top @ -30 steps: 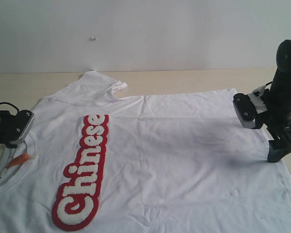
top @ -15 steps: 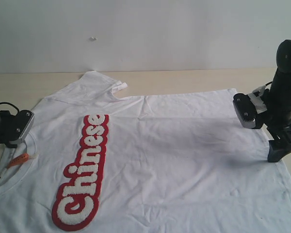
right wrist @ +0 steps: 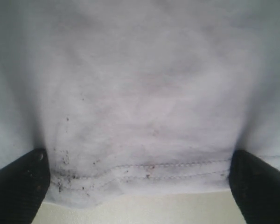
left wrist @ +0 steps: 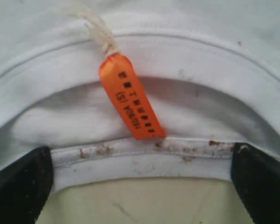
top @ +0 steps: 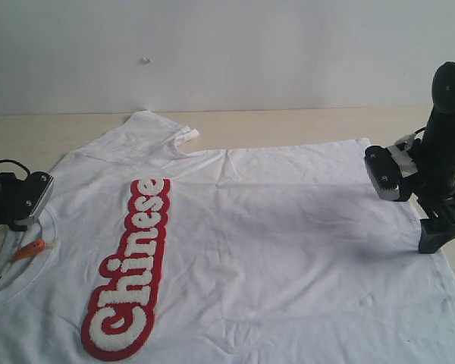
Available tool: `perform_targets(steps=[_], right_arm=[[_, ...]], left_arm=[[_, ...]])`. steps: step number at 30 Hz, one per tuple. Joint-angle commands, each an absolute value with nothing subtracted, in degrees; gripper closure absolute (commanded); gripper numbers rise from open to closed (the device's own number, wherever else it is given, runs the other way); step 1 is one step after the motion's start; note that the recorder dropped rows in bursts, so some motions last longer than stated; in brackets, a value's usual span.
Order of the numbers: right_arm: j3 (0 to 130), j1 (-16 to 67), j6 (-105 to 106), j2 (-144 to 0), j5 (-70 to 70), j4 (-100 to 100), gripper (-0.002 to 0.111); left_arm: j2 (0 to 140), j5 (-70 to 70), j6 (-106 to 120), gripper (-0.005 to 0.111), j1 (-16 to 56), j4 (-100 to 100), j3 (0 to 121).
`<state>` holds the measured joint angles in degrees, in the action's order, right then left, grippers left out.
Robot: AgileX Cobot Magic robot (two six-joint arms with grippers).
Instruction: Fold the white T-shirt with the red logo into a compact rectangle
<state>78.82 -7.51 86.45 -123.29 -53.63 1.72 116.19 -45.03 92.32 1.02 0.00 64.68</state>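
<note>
Shirt [top: 273, 250] looks thin, light and floppy, so I'd pinch the edges. Left gripper [left wrist: 140, 186] gapes empty at collar [left wrist: 177, 60], frame left. Right gripper [right wrist: 140, 186] gapes empty at hem [right wrist: 144, 170], frame right.

The off-arm camera stands above the near side of the table [top: 303, 121], tilted down and facing the wall [top: 227, 53] at 12 o'clock, far enough back to take in most of the shirt [top: 288, 243]. The left arm [top: 15, 199] sits at 9 o'clock, the right arm [top: 444, 152] at 3 o'clock. The left wrist camera looks from very close, past its dark fingers [left wrist: 18, 186], at the collar [left wrist: 177, 60] and orange tag [left wrist: 130, 100]; that tag [top: 29, 250] also shows at 8 o'clock in the wide view. The right wrist camera hangs just as close over the stitched hem [right wrist: 144, 170], the shirt's 3 o'clock edge.
</note>
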Motion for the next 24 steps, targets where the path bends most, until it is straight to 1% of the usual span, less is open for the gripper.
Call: perform_targets(steps=[1,12,14,16,18,21,22,24], right_arm=[[77.5,-7.7,86.9,-126.0,-56.7,2.3,0.003],[77.5,-7.7,86.9,-126.0,-53.0,0.7,0.003],[77.5,-7.7,86.7,-126.0,-51.9,0.6,0.004],[77.5,-7.7,85.0,-126.0,-50.8,0.6,0.009],[77.5,-7.7,84.1,-126.0,-50.6,0.8,0.020],[77.5,-7.7,83.7,-126.0,-51.1,3.2,0.045],[77.5,-7.7,83.7,-126.0,-52.0,4.2,0.058],[77.5,-7.7,83.7,-126.0,-53.3,5.3,0.080]], left_arm=[[121.6,-35.9,92.7,0.002,1.0,3.3,62.6],[121.7,-35.7,92.7,0.002,1.0,3.3,62.6],[121.7,-35.7,92.7,0.002,1.0,3.3,62.6],[121.7,-35.7,92.7,0.002,1.0,3.3,62.6],[121.7,-35.7,92.7,0.002,1.0,3.3,62.6],[121.7,-35.7,92.7,0.002,1.0,3.3,62.6],[121.7,-35.7,92.7,0.002,1.0,3.3,62.6],[121.7,-35.7,92.7,0.002,1.0,3.3,62.6]])
